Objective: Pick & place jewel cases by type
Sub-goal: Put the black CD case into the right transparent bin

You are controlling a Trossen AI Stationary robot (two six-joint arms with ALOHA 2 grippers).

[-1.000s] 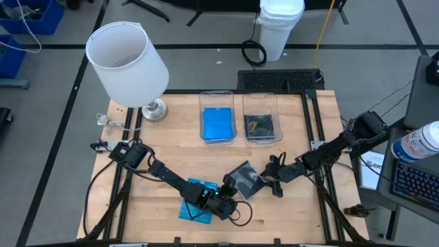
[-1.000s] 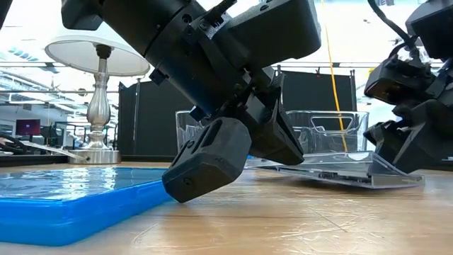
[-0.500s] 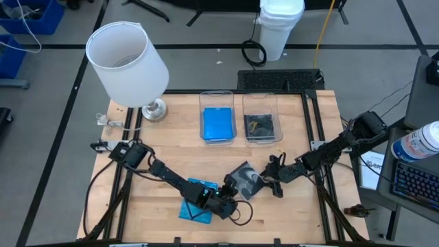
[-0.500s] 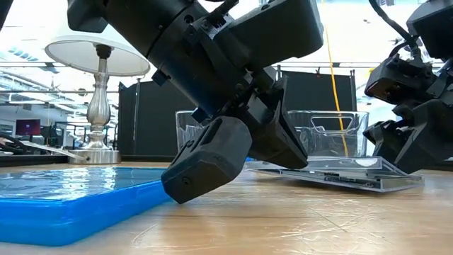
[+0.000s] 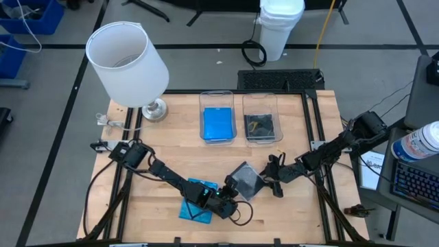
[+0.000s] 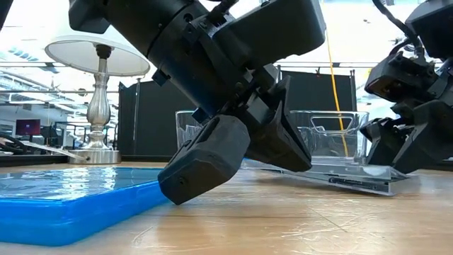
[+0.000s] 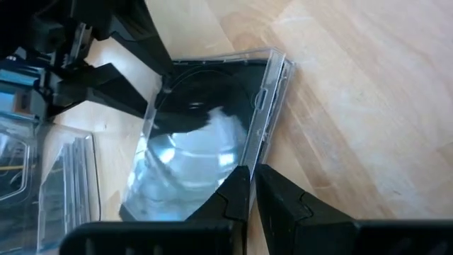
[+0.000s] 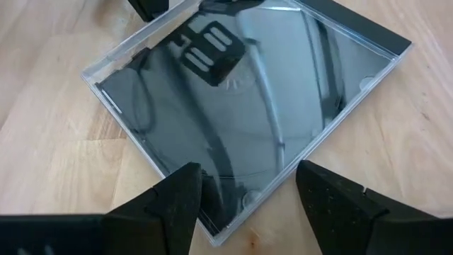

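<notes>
A grey/clear jewel case (image 5: 245, 180) with a dark insert lies on the table between my two grippers, seen also in the low view (image 6: 340, 173). My left gripper (image 5: 231, 197) is shut at its near-left edge. My right gripper (image 5: 269, 180) stands open at its right corner, and that corner (image 8: 223, 230) lies between the two fingers. A blue jewel case (image 5: 193, 208) lies flat on the table under my left arm. At the back, one clear bin (image 5: 203, 110) holds a blue case and the other (image 5: 245, 103) holds a dark one. My left gripper (image 7: 251, 185) meets the grey case's edge (image 7: 241, 161) near one corner with its shut fingertips, slanting down from the table's near-left. The case lies on the table. My right gripper (image 8: 249, 172) straddles the case's corner; I cannot tell whether its fingers (image 8: 185, 185) touch the edges.
A white lamp (image 5: 127, 58) stands at the table's far left corner. The two bins stand side by side at the far middle. Bare wood shows between the bins and the grey case and along the right edge.
The grey case's end at my right gripper has sunk from a tilt to nearly flat on the table. Its end at my left gripper has stayed where it was.
</notes>
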